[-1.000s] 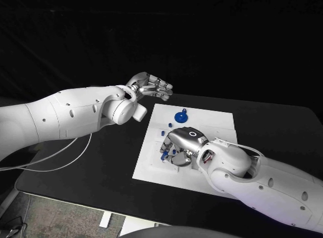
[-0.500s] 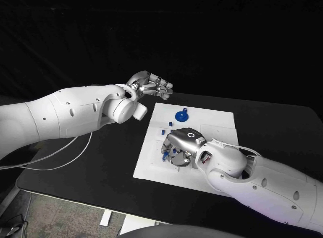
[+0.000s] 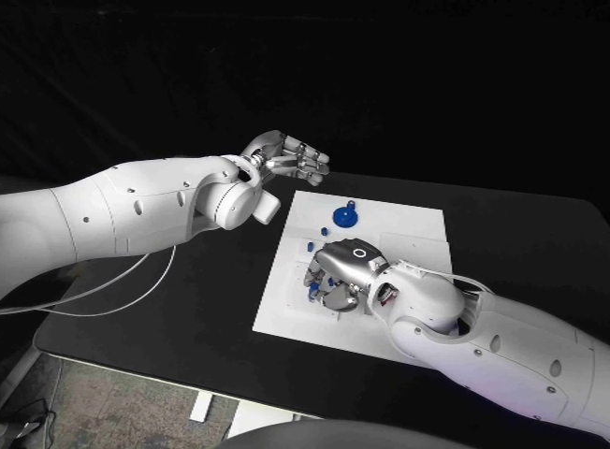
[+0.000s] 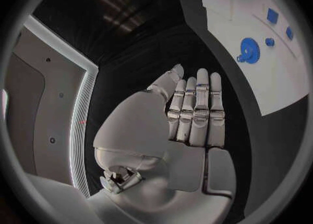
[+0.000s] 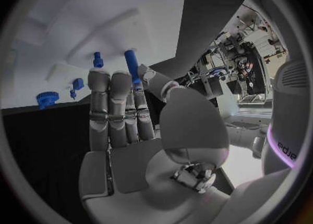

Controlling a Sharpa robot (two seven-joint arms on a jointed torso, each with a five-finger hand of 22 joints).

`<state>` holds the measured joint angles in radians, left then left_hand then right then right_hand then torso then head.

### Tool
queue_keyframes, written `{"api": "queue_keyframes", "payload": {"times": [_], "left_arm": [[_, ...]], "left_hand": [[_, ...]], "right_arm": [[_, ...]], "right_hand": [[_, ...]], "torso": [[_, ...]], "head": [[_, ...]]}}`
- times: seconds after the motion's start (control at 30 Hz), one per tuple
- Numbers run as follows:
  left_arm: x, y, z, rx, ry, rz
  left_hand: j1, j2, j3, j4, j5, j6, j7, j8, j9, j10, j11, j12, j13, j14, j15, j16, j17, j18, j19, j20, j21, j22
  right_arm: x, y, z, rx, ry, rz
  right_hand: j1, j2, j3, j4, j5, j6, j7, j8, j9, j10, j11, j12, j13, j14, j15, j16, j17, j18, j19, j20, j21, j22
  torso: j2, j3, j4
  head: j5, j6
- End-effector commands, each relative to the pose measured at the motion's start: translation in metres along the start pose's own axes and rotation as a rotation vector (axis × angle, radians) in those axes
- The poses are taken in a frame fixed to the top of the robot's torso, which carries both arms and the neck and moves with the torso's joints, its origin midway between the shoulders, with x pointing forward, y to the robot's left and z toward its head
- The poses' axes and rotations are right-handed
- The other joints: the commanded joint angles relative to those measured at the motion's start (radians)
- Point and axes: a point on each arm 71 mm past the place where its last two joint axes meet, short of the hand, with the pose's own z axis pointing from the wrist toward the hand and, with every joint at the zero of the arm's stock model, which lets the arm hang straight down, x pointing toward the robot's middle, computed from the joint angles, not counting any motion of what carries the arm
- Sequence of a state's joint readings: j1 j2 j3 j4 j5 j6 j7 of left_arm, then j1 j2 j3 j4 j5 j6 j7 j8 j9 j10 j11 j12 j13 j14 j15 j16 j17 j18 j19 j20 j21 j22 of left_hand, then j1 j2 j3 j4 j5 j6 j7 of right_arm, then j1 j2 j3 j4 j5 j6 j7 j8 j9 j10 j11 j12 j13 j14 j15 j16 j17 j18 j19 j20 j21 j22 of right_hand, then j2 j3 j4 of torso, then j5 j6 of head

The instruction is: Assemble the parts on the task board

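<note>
The task board (image 3: pixel 411 224) lies mid-table (image 3: pixel 548 243). A gear (image 3: pixel 343 217) sits at its far edge. The right hand (image 3: pixel 339 276) is over its middle; the left hand (image 3: pixel 289 157) hovers beyond its far-left corner.

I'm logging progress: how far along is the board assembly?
Early. Right hand is over the task board, its fingers at a blue peg; whether they grip it is unclear. Blue gear still lies loose. Left hand holds nothing.

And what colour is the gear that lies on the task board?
Blue. The gear shows best in the left wrist view, against the white task board.
</note>
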<state>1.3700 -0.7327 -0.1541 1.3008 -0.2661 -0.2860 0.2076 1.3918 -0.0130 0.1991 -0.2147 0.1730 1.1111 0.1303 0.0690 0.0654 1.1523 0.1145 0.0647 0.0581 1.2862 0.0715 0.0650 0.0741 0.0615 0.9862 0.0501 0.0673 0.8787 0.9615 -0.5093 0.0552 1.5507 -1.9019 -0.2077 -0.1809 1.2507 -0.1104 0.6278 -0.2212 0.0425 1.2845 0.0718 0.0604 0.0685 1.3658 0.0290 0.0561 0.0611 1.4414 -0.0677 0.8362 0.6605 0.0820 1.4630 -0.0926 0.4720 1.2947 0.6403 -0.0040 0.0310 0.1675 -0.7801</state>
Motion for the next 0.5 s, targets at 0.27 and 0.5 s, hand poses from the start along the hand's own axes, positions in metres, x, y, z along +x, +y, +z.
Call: {"api": "queue_keyframes", "payload": {"times": [0.27, 0.5], "left_arm": [[0.0011, -0.0013, -0.0001, 0.009, 0.013, -0.009], [0.0006, -0.0011, -0.0001, 0.008, 0.013, -0.009]], "left_hand": [[-0.007, 0.0, -0.001, 0.003, 0.002, -0.007, 0.001, -0.003, -0.001, -0.003, 0.0, -0.005, -0.001, -0.005, 0.0, -0.003, 0.0, -0.004, 0.003, 0.001, 0.002, -0.001], [-0.007, 0.0, -0.001, 0.003, 0.002, -0.007, 0.001, -0.003, -0.001, -0.003, 0.0, -0.005, -0.001, -0.005, 0.0, -0.003, 0.0, -0.004, 0.003, 0.001, 0.002, -0.001]], "right_arm": [[0.0091, 0.0014, -0.0064, 0.0, 0.046, -0.021], [0.0085, 0.0032, -0.0089, -0.003, 0.038, -0.024]], "right_hand": [[0.004, 0.014, -0.001, -0.012, 0.006, 0.009, -0.001, 0.004, 0.002, 0.026, -0.019, 0.004, 0.001, 0.003, -0.008, -0.006, 0.003, 0.019, 0.046, -0.007, 0.002, 0.002], [0.003, 0.014, 0.0, -0.015, 0.006, 0.01, -0.001, 0.004, 0.002, 0.028, -0.02, 0.004, 0.001, 0.003, -0.008, -0.007, 0.003, 0.02, 0.047, -0.007, 0.003, 0.003]], "torso": [[0.0, 0.0011, 0.0004], [0.0, 0.001, -0.0004]], "head": [[0.002, -0.001], [0.003, -0.002]]}}
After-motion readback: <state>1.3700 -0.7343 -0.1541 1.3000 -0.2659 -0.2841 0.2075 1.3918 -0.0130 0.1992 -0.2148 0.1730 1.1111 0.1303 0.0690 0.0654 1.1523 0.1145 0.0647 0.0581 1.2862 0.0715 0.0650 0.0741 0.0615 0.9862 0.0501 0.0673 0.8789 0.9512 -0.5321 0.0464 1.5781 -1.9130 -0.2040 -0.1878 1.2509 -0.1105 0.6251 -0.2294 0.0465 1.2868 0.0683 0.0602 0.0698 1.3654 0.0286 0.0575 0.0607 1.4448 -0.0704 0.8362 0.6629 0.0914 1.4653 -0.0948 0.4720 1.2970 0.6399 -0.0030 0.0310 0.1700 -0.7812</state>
